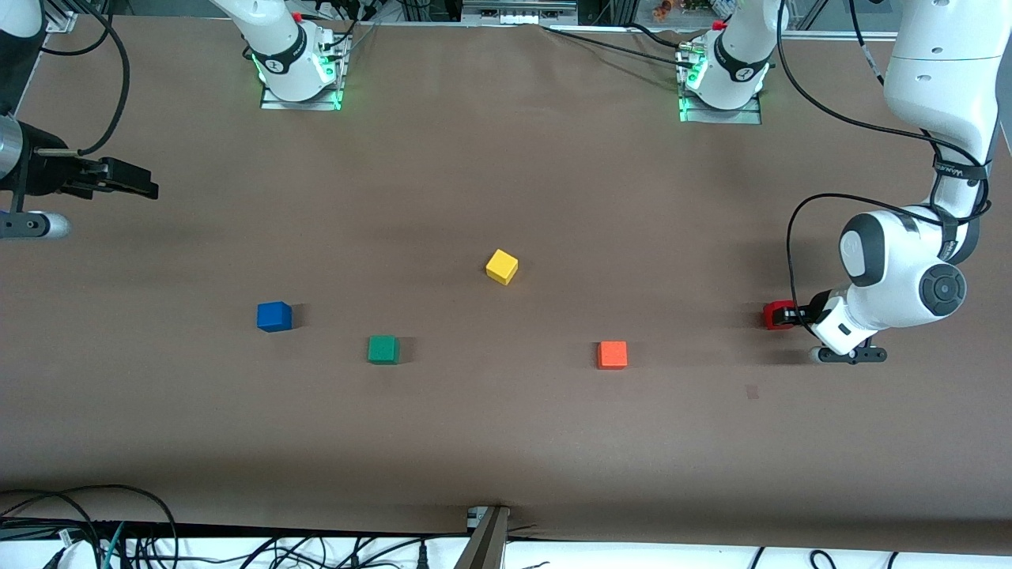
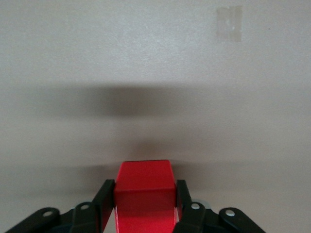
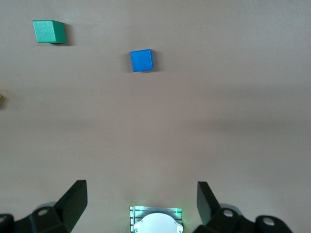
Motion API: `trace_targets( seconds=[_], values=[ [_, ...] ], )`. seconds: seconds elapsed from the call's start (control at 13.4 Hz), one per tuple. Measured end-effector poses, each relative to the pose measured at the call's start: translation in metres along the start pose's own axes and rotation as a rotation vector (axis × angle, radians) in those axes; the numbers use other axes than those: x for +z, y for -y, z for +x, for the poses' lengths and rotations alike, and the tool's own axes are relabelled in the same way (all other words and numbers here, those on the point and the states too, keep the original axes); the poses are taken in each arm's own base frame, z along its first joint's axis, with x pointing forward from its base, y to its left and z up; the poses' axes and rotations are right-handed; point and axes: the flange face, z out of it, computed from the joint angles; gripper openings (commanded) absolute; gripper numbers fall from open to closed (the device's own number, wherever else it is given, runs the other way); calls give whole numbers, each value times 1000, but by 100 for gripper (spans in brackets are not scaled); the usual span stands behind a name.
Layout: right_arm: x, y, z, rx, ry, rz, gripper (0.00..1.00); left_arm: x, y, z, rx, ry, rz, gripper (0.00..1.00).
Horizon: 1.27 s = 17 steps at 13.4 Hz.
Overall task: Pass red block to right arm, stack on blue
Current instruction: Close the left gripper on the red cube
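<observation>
Left gripper [image 1: 791, 316] fingers [image 2: 104, 201] pinching red block [image 1: 775, 314] on tabletop [image 1: 506, 442], 3 o'clock from orange cube [image 1: 612, 354]; right gripper [image 1: 130, 183] waits, fingers spread; blue cube [image 1: 273, 316] 9 o'clock from green cube [image 1: 383, 349].

Table cover [image 1: 506, 158] is looking like matt brown cloth or paper, smooth, faintly creased along its edges. Red block [image 2: 144, 191], clamped between the left gripper [image 1: 787, 315] fingers, is showing a smooth, slightly satin painted face. Left gripper fingers [image 2: 103, 204] are looking like matt black plastic. Blue cube [image 3: 141, 60] and green cube [image 3: 48, 31], ahead of the right gripper [image 3: 141, 204], are reading smooth and matt. Arm shells are showing glossy white plastic.
</observation>
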Motion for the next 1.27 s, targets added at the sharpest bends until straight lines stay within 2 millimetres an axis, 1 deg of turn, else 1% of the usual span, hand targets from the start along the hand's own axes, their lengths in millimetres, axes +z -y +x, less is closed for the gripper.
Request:
trace_targets(
  seconds=[0.15,0.22,0.97,1.12,1.27],
  values=[
    [0,0,0,0,0,0,100,0,-2,0,3,1,-1,4],
    [1,0,0,0,1,1,100,0,-2,0,3,1,-1,0],
    [5,1,4,-1,9,5,100,-1,-2,1,5,-1,-1,0],
    [5,2,4,-4,10,20,100,-9,-7,3,43,-3,-5,0],
    [7,4,5,-5,13,30,100,-25,-19,6,133,-11,-13,0]
  ],
)
